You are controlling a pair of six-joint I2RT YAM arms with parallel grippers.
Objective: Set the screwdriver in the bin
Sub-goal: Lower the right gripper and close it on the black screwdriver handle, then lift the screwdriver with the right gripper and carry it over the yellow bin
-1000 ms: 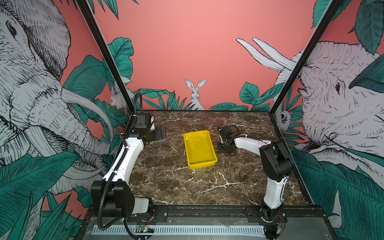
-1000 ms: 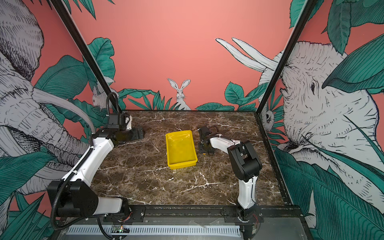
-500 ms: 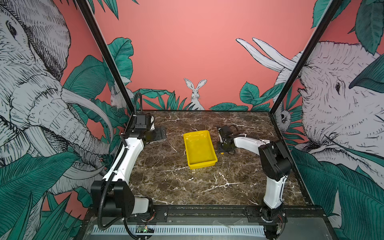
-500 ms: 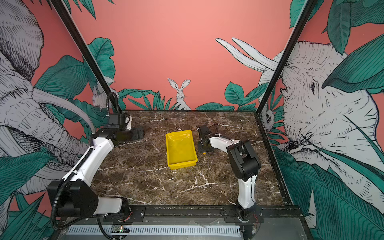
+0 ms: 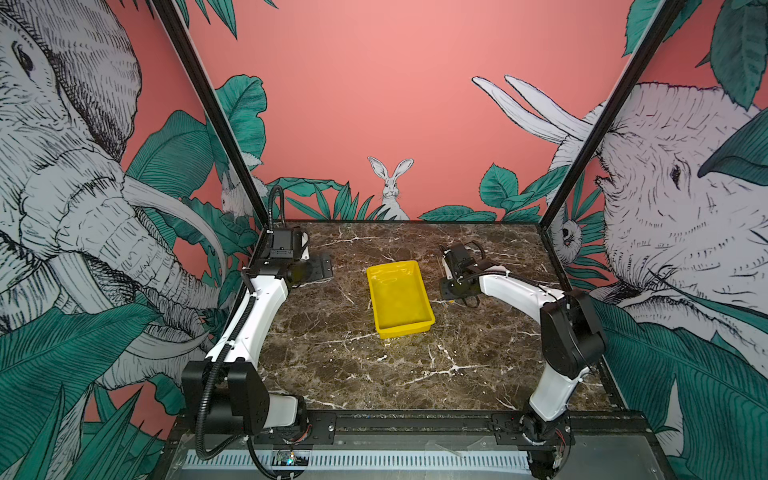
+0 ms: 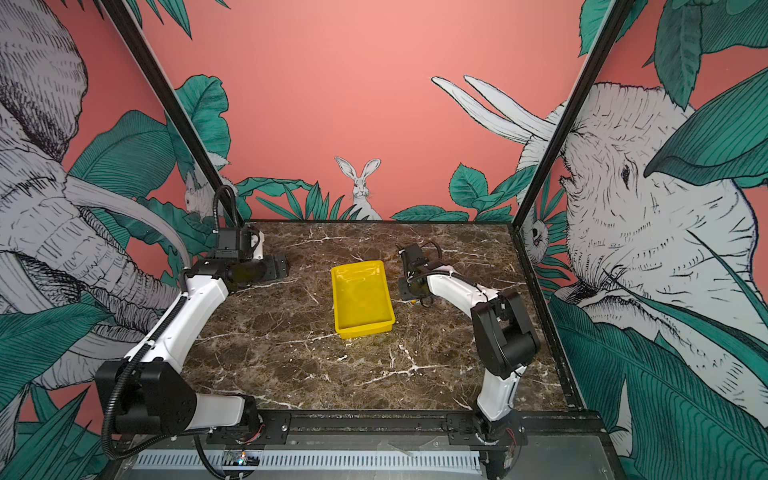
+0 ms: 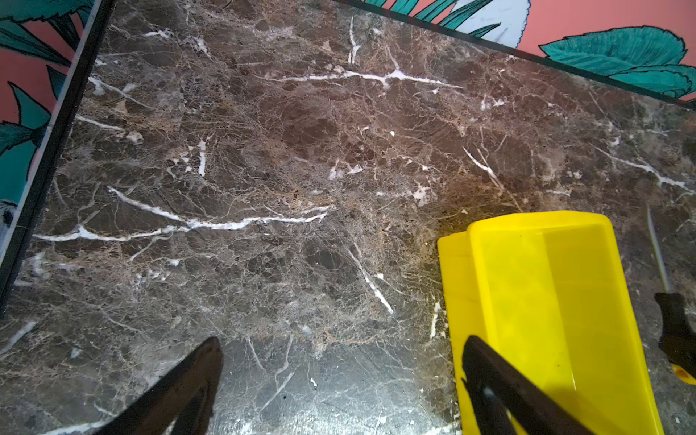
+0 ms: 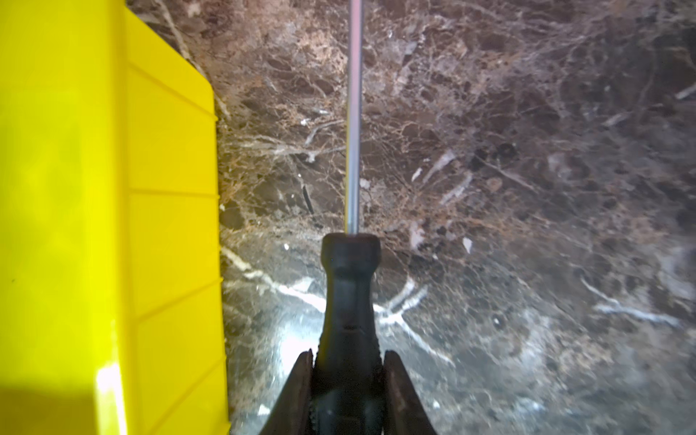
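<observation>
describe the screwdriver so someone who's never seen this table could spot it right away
On the brown marble table find the yellow bin. Just right of it, the right gripper is shut on the screwdriver: black handle, thin metal shaft, the only slim tool there.

**Right gripper now clamped on screwdriver**

Over the last second the right gripper went from partly open to fully closed on the black handle of the slim screwdriver with the thin grey metal shaft, just right of the shallow yellow plastic bin. The right arm's wrist also shifted slightly away from the bin.
</observation>
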